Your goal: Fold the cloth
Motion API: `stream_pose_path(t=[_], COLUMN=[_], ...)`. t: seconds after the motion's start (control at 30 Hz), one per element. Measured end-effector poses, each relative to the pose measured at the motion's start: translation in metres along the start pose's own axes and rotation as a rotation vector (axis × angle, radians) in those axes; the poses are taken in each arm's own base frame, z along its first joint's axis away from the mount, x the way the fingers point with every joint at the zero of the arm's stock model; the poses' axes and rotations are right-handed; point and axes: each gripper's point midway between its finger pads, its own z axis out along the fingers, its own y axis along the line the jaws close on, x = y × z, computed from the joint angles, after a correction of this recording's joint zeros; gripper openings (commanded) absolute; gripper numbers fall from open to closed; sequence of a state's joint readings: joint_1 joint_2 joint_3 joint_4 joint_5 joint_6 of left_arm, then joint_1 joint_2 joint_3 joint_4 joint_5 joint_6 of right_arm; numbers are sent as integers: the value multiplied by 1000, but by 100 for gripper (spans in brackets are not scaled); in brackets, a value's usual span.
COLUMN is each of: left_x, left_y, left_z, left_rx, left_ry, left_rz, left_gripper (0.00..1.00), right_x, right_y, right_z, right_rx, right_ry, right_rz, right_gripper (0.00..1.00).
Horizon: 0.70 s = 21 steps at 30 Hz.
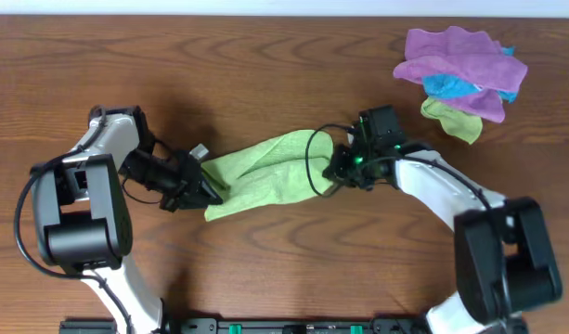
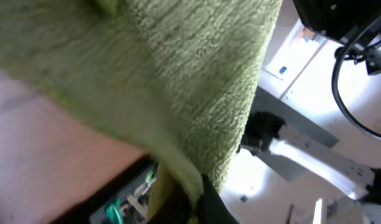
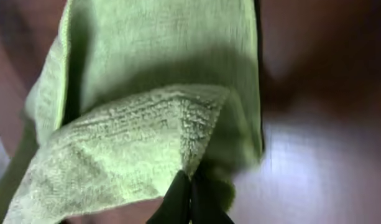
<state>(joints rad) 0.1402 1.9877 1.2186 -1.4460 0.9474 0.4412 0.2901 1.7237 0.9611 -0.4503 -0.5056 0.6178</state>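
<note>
The lime-green cloth (image 1: 265, 172) hangs bunched and stretched between my two grippers over the middle of the table. My left gripper (image 1: 208, 188) is shut on the cloth's left end; in the left wrist view the cloth (image 2: 178, 81) fills much of the frame and runs down between the fingers (image 2: 193, 199). My right gripper (image 1: 335, 169) is shut on the right end; in the right wrist view a folded corner of the cloth (image 3: 146, 124) is pinched at the fingertips (image 3: 189, 186).
A pile of purple, blue and lime-green cloths (image 1: 462, 76) lies at the back right of the wooden table (image 1: 265, 74). The arm bases (image 1: 75, 223) (image 1: 502, 255) stand at the front left and front right.
</note>
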Motion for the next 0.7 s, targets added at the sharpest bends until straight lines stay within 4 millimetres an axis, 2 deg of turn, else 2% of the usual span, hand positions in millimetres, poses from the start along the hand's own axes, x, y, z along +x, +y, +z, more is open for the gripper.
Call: stream_pose_path(t=[0.17,0.47,0.57,0.63,0.7], left_x=[0,7,10,7,1], left_y=[8,10,6,0,-11], left_z=[-14,-17,-17,-17,-19], left_rx=[11,7,25,59,124], left_ry=[-33,-15,-7,-22,-57], left_rz=[7,-9,-17,-11,-8], left_gripper=[6,6,6,6,6], right_x=[23,54,52,40,18], right_y=[12,4,10,24,45], right_z=[-44,-70,-74,-79,-88], right_rx=[7,59,36,-14,-85], right_ry=[1,52,33,-30,-138], right_rz=[-24,-17,-34,-82,-151], right_gripper=[1,1,1,1,1])
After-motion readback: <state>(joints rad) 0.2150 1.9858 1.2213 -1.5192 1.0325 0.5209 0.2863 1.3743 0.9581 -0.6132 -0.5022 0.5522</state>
